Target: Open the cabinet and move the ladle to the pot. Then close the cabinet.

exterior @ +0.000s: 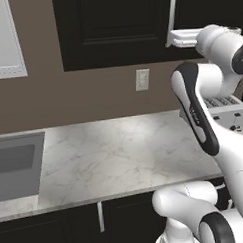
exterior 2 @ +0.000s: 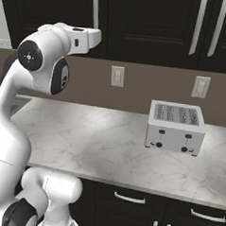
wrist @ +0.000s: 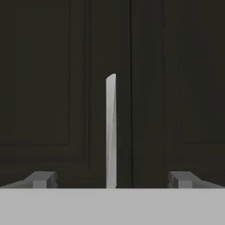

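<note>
- Step in hand, as I judge it: reaching for the handle of the cabinet, door shut, nothing opened yet.
- My hand: fingers spread as wide as they go, holding nothing, raised to the upper cabinet front, well above the worktop.
- Handle: long silver vertical bar, standing between my two fingertips in the hand view, close to centre, not yet touched.
- Ladle and pot: I cannot place either; the ladle is presumably behind the shut door.
- Also present: toaster on the worktop, wall sockets, lower cabinets.
- Doing it well: advance straight, keep the bar centred, close only once both fingertips pass it, then pull along the door's arc rather than straight back.
</note>
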Controlling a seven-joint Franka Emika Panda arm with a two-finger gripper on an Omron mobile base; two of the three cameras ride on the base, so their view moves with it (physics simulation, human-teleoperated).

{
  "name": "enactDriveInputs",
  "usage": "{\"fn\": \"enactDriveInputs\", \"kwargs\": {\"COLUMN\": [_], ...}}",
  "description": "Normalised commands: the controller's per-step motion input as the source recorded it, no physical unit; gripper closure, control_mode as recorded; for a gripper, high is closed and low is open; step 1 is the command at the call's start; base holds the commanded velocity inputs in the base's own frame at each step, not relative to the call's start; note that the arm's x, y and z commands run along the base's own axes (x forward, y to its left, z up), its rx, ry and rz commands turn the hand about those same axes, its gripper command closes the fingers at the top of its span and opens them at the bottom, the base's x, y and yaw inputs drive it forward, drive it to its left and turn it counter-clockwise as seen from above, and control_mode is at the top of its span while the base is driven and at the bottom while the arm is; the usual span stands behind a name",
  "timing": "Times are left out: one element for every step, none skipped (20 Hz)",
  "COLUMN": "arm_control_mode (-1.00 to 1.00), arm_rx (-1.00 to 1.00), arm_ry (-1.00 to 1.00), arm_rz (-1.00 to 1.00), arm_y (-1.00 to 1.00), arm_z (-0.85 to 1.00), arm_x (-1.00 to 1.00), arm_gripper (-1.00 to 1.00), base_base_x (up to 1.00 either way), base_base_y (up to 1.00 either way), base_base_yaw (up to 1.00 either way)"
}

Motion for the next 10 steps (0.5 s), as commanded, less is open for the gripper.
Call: {"fn": "enactDriveInputs", "kwargs": {"arm_control_mode": [-1.0,-1.0,-1.0,-1.0,-1.0,-1.0,-1.0,-1.0,-1.0,-1.0], "arm_rx": [0.0,0.01,0.01,0.02,0.01,0.01,0.02,0.03,0.02,0.03], "arm_ry": [0.0,0.0,0.0,0.03,0.03,0.03,0.02,0.02,0.03,0.04], "arm_rz": [0.0,0.0,0.0,0.0,0.0,0.0,0.0,0.0,0.0,0.0], "arm_y": [0.0,0.0,0.0,0.0,0.0,0.0,0.0,0.0,0.0,0.0], "arm_z": [0.05,0.04,0.01,0.03,0.04,0.0,0.02,0.03,0.01,0.03], "arm_x": [0.25,0.29,0.33,0.36,0.35,0.41,0.42,0.41,0.41,0.41], "arm_gripper": [-1.0,-1.0,-1.0,-1.0,-1.0,-1.0,-1.0,-1.0,-1.0,-1.0], "base_base_x": [0.0,0.0,0.0,0.0,0.0,0.0,0.0,0.0,0.0,0.0], "base_base_y": [0.0,0.0,0.0,0.0,0.0,0.0,0.0,0.0,0.0,0.0], "base_base_yaw": [0.0,0.0,0.0,0.0,0.0,0.0,0.0,0.0,0.0,0.0]}}
